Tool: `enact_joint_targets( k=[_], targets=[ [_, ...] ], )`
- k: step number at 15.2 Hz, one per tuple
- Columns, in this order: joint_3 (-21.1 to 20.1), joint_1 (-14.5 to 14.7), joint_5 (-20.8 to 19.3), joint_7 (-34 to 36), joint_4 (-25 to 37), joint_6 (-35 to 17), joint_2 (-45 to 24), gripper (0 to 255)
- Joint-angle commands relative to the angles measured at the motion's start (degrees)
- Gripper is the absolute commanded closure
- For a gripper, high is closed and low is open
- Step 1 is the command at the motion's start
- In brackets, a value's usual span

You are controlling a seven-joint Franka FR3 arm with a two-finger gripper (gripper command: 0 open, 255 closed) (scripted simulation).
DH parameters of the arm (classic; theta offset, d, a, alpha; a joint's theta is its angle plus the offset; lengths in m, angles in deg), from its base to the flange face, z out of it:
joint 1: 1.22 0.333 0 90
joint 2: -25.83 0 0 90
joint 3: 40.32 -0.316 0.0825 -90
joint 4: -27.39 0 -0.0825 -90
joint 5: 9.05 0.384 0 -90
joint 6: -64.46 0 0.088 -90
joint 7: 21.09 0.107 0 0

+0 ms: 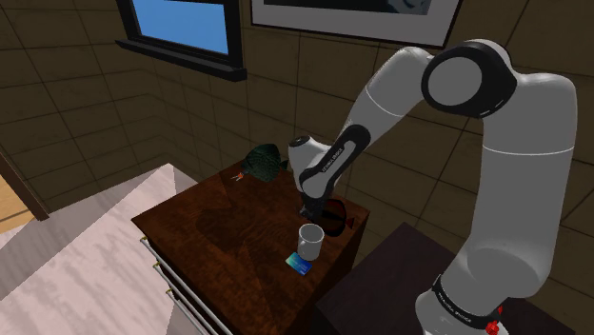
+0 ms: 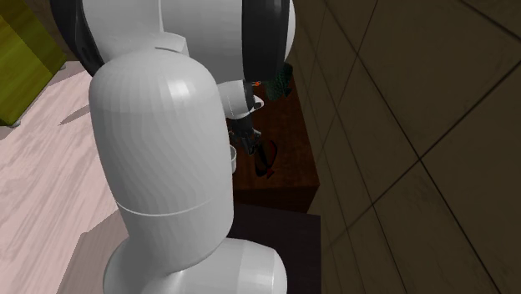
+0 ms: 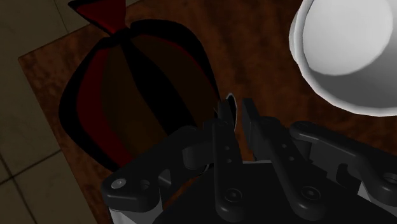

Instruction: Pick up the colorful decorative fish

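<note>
Jaws narrow, nipping edge of red-and-black striped fish (image 3: 127, 95); thin hold cd slip on lift, knock white mug (image 3: 347, 51) beside.

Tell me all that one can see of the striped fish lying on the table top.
The fish has an oval body with broad stripes of dark red and black, narrowing to a fanned red tail. Its material does not show. It lies flat on the brown table top, with its tail at the table's edge. The gripper is over its other end. The white mug stands beside it, apart.
</note>
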Motion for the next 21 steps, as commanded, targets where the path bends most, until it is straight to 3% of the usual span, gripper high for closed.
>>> enact_joint_targets(
  k=[1, 6, 21],
  targets=[
    [0.0, 0.0, 0.0, 0.0, 0.0, 0.0, 0.0, 255],
    [0.0, 0.0, 0.0, 0.0, 0.0, 0.0, -0.1, 255],
    [-1.4, -0.7, 3.6, -3.7, -0.2, 9.9, 10.4, 255]
  ],
)
